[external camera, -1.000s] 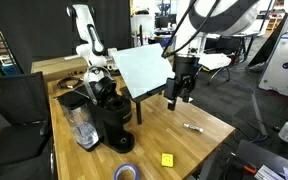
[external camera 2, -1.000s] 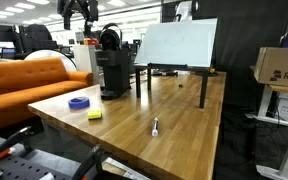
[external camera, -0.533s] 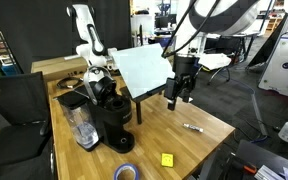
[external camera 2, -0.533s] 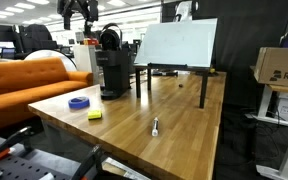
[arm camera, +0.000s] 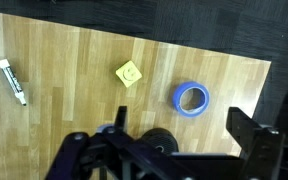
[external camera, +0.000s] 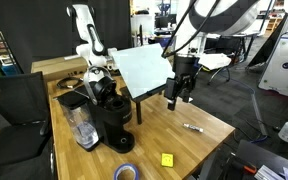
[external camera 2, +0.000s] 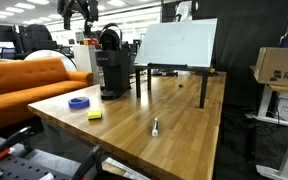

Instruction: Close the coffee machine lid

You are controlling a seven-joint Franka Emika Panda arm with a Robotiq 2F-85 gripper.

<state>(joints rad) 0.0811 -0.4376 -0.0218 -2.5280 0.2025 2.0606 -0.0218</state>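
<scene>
Black end effector [arm camera: 162,152] hangs above the table beside the coffee machine [external camera 2: 112,72], fingers spread wide in the wrist view and holding nothing; over the last second it has not moved in any view, so the closing push has not begun. The lid [external camera 2: 109,38] stands raised, hinged up over the machine's head, and I judge the task barely started; the next move would be to come down onto the lid's top and press it shut. The machine sits by one edge of the table [external camera 2: 184,120], its clear tank [external camera: 81,126] on the side toward that edge. Near it, further in on the table, stands a white board [external camera: 141,66] on black legs, close enough to crowd an approach from that side. Toward another edge lie a blue tape roll [arm camera: 191,98], a yellow note [arm camera: 129,73] and a marker [arm camera: 12,81], all apart from the machine and out of the way.
</scene>
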